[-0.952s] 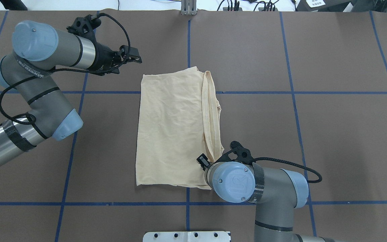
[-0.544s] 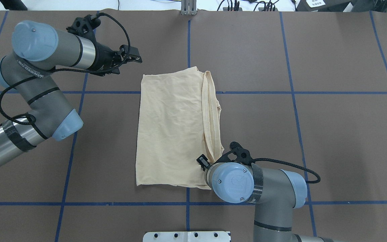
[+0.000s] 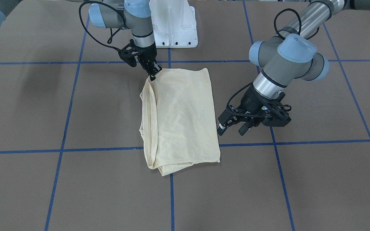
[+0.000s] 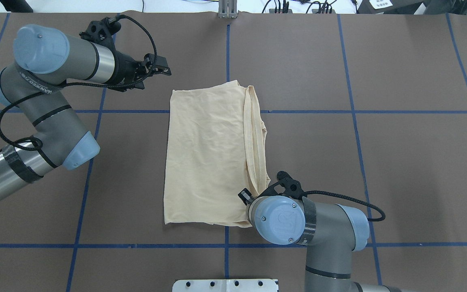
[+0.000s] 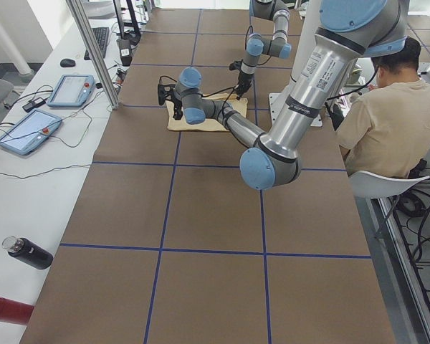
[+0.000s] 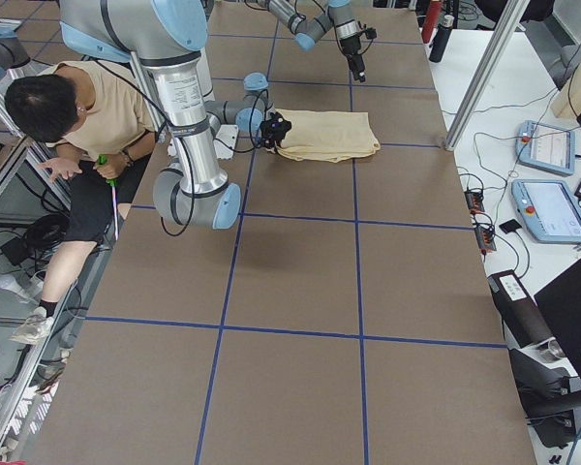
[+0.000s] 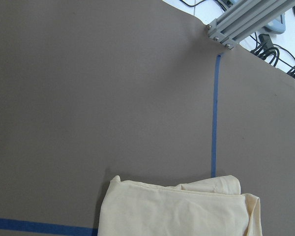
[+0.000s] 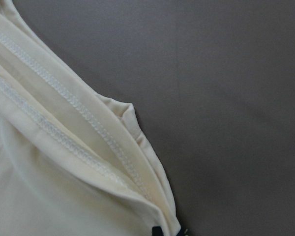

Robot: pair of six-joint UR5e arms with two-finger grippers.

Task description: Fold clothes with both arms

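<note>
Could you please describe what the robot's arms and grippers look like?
The left arm and right arm are grey tubes with light-blue joint caps, black tape bands and black cables. The left gripper and right gripper are black, two-fingered.

right gripper (image 8: 169,232): jaws cropped at bottom edge | T-shirt (image 7: 177,209): cropped at bottom edge

Brown table mat (image 4: 399,162) with blue tape grid (image 4: 355,112), white bench (image 5: 14,208) holding tablets (image 5: 27,131), aluminium post (image 5: 93,50), seated person (image 5: 390,122)
</note>
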